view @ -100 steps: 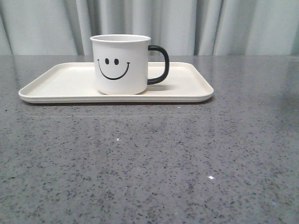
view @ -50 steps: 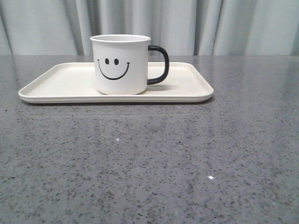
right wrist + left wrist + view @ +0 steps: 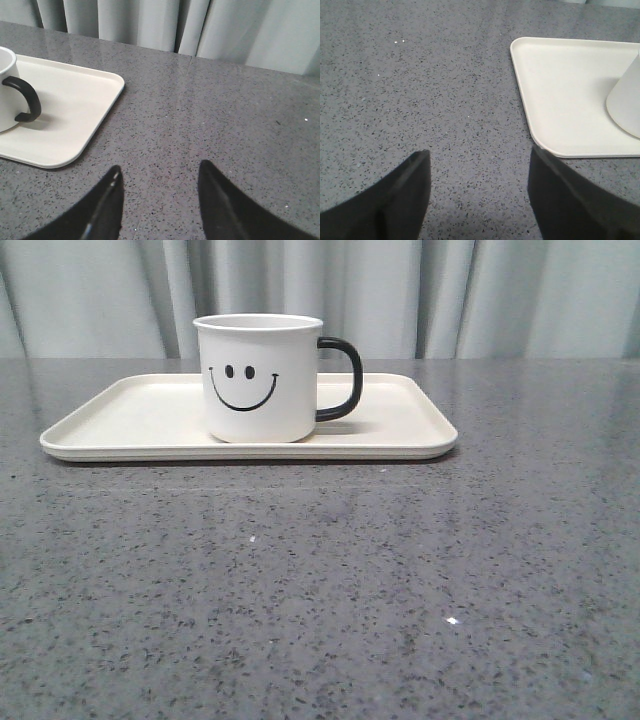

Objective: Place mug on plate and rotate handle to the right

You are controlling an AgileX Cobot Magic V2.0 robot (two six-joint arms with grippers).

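Left tool (image 3: 479, 192) is open, jaws spread with nothing between them, hanging over bare bench (image 3: 420, 90) just off the plate's near left corner. Right tool (image 3: 159, 200) is the same: open, empty, over bench off the plate's right end. Neither shows in the front view, so both are pulled back clear of the work area. Mug (image 3: 259, 378) stands upright on the plate (image 3: 130, 420), roughly centred along its length, smiley face toward the camera. Handle (image 3: 343, 378) sticks out to the right, about parallel with the plate's long side. Right wrist view agrees: handle (image 3: 25, 99) points toward the plate's right end, mug base fully inside the rim. Read: both sub-steps look done, mug placed and handle turned right; this looks like the retract/end phase, nothing in hand. Next move, if any, is just parking both arms; no regrasp looks needed. If the handle angle needs trimming, the right tool is the closer one: come in at the handle side, close lightly on the loop or the mug wall, and turn a little without dragging the mug toward the rim. Risk is low; the plate is wide and the mug sits flat.
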